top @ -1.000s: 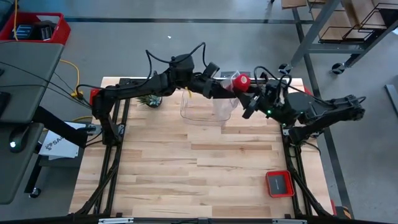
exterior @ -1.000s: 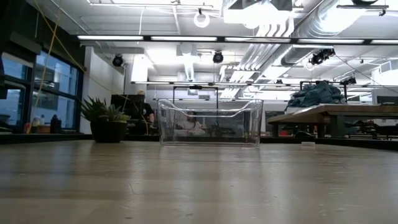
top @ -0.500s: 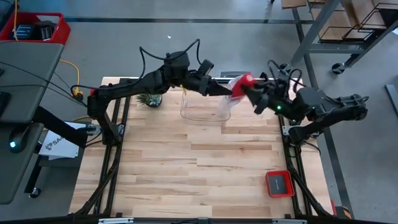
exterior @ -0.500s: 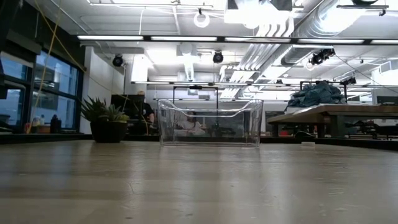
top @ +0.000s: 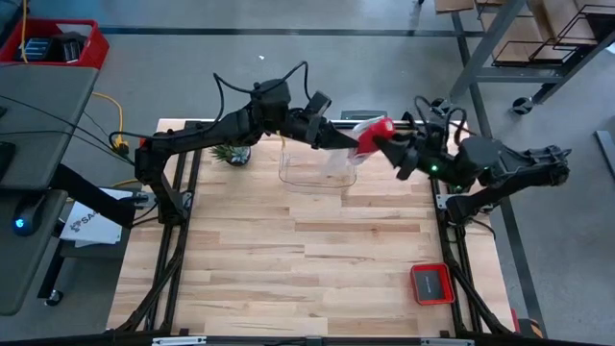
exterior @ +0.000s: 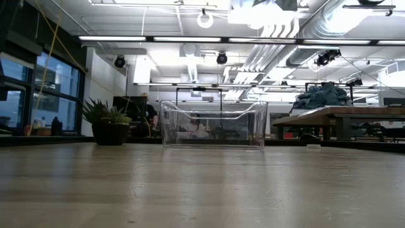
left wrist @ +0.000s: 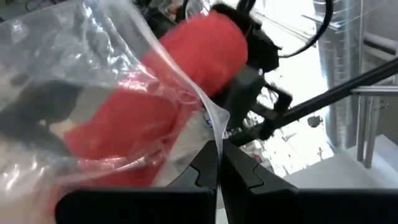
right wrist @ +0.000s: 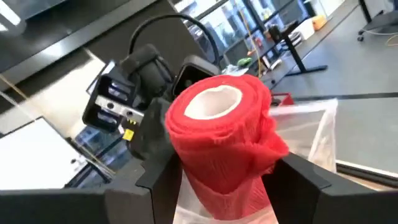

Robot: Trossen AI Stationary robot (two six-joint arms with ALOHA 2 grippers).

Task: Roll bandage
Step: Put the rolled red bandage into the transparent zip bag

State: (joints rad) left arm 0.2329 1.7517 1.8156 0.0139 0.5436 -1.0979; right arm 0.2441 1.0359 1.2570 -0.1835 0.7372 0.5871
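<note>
Nearest the table's front edge, on the pale wooden plank table (top: 288, 269), a small red square tray with a dark centre (top: 430, 283) sits alone toward the right front corner, well apart from everything else.

Farther back, a clear rectangular plastic bin (exterior: 214, 124) stands near the table's far edge, with a small spiky green plant in a dark pot (exterior: 109, 123) off to its left.

Both arms meet in the air above the right end of that bin. The left gripper (left wrist: 217, 163) reaches in from the left, its two dark fingers pressed tight together and pinching the edge of a clear crinkly plastic bag (left wrist: 93, 68), which hangs from the pinch. The bright red rolled fabric bandage (right wrist: 221, 146), a stubby cylinder with a pale hollow core, stands partly inside that bag, its top end sticking out of the mouth. The right gripper (right wrist: 227, 186) comes in from the right with its fingers spread wide on either side of the roll; the roll fills the gap between them and looks clamped there.

From above, the bandage (top: 373, 137) shows as a red spot between the two wrists, over the far right part of the table, just beyond the bin's right end.

Beyond the table, to the far left, a red crate (top: 60, 43) rests on the floor behind a grey bench.
</note>
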